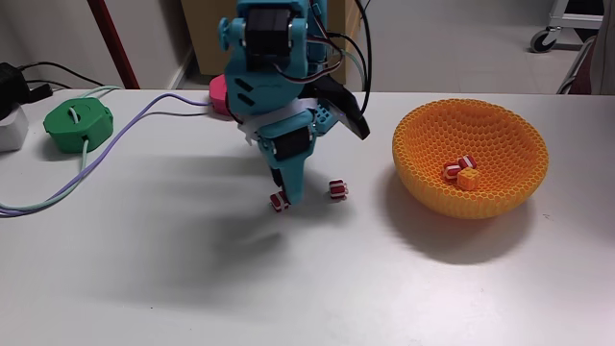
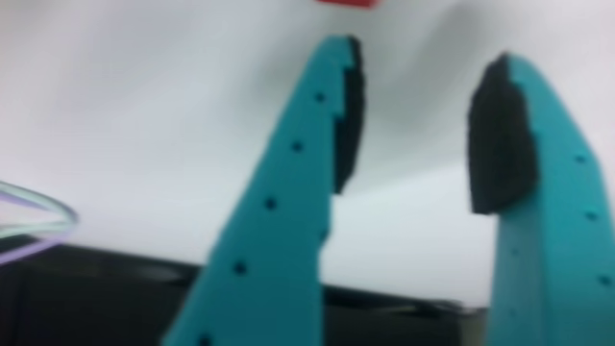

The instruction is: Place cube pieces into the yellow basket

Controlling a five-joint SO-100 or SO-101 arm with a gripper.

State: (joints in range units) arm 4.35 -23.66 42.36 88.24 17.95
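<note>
Two red cube pieces with a white stripe lie on the white table, one (image 1: pixel 280 201) right at my gripper's tips and another (image 1: pixel 337 188) a little to its right. My teal gripper (image 1: pixel 289 196) points straight down at the table between them. In the wrist view the gripper (image 2: pixel 423 53) stands open with nothing between its black pads, and a red cube piece (image 2: pixel 346 3) shows at the top edge. The yellow basket (image 1: pixel 500 135) sits at the right and holds two red cube pieces (image 1: pixel 452 172) and an orange one (image 1: pixel 468 180).
A green hexagonal puck (image 1: pixel 79 123) with cables lies at the back left, a pink puck (image 1: pixel 220 94) sits behind the arm, and a lilac cable (image 1: pixel 115 144) runs across the left of the table. A white and black device (image 1: pixel 10 120) stands at the far left edge.
</note>
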